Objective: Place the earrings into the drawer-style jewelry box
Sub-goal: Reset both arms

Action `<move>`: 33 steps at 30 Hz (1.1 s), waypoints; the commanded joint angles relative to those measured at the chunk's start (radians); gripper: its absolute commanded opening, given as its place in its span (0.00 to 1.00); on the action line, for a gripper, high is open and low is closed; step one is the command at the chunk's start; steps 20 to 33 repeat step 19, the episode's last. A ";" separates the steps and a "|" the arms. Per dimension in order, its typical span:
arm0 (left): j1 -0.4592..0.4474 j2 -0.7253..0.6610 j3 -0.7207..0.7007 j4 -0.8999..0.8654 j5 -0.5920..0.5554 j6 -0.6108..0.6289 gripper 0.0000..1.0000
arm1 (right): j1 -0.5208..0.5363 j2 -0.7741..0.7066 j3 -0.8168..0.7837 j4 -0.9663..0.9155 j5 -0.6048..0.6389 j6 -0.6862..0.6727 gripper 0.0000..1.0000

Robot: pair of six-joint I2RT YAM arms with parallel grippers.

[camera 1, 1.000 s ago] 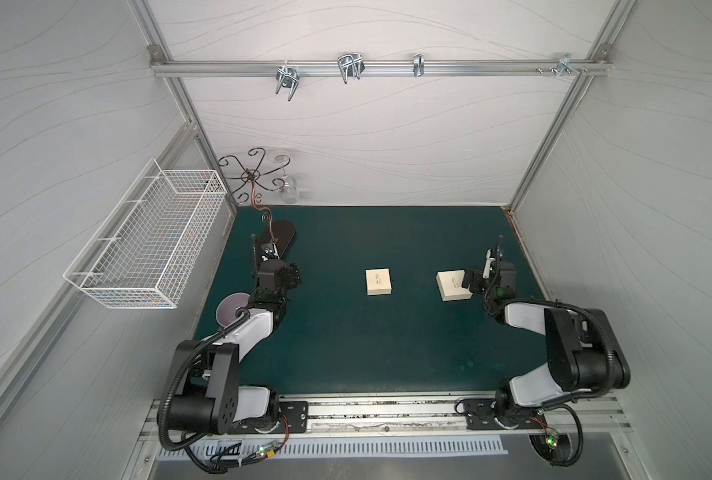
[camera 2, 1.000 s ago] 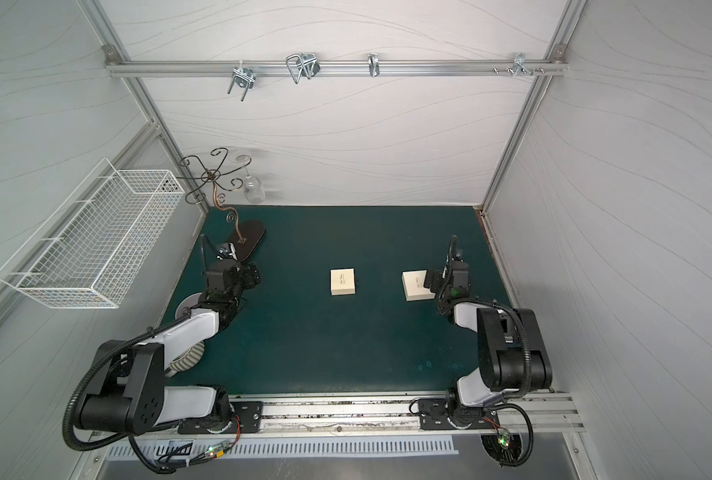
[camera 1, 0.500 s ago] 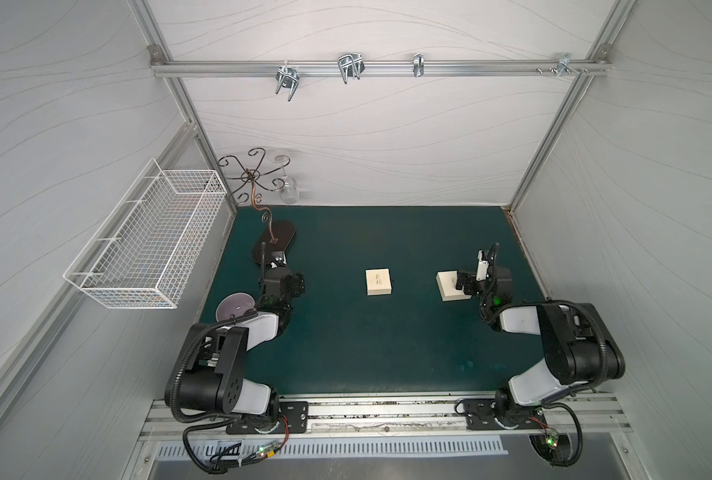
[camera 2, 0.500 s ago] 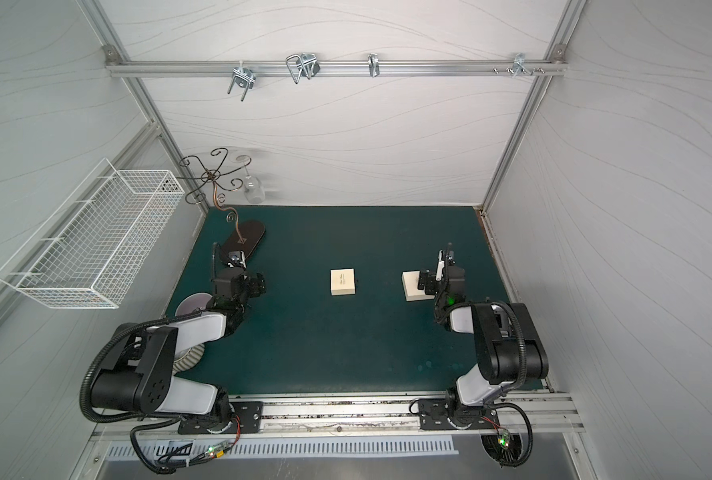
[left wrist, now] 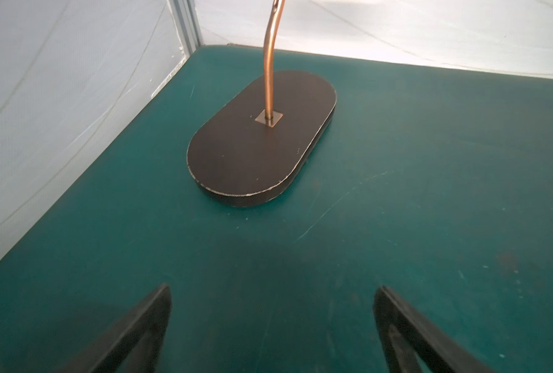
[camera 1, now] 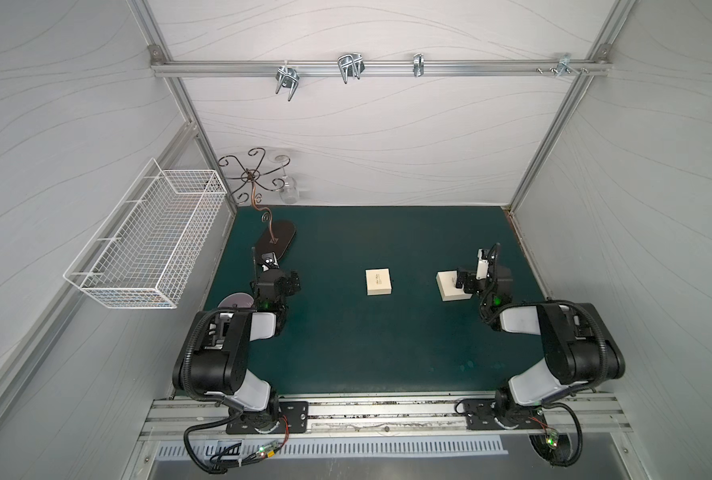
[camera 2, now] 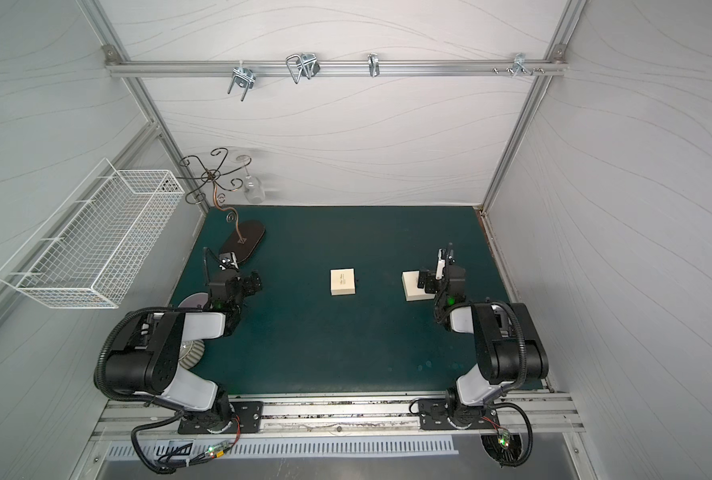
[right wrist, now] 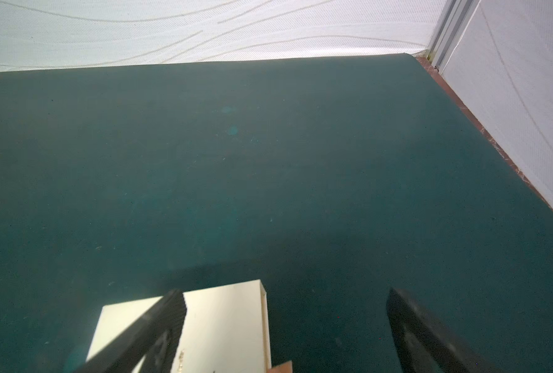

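Two cream boxes lie on the green mat. The middle box (camera 1: 378, 281) (camera 2: 342, 282) is closed. The right one (camera 1: 449, 286) (camera 2: 413, 286) (right wrist: 223, 323) shows a sleeve end and a brown tab (right wrist: 281, 366); I take it for the drawer-style jewelry box. My right gripper (camera 1: 483, 278) (camera 2: 443, 277) (right wrist: 284, 294) is open, one finger above that box's top and the other over bare mat. At the left my left gripper (camera 1: 276, 279) (camera 2: 237, 282) (left wrist: 272, 290) is open and holds nothing, facing the stand's base. The earrings do not show in any view.
A scrolled metal stand with a dark oval base (camera 1: 277, 241) (left wrist: 262, 139) stands at the back left, a glass (camera 1: 289, 193) hanging from it. A white wire basket (camera 1: 146, 245) juts from the left wall. A pale round dish (camera 1: 237, 300) lies by the left arm.
The left gripper has stayed close to the stand's base, in about the same place. The right arm has folded back a little, its gripper staying open over the right box.
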 commanded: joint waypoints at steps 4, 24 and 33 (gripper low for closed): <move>0.005 0.007 -0.001 0.083 0.004 -0.006 1.00 | 0.005 0.012 -0.009 0.038 -0.009 -0.020 0.99; 0.005 0.007 0.000 0.081 0.004 -0.004 1.00 | 0.004 0.013 -0.007 0.037 -0.008 -0.020 0.99; 0.005 0.007 0.000 0.081 0.004 -0.004 1.00 | 0.004 0.013 -0.007 0.037 -0.008 -0.020 0.99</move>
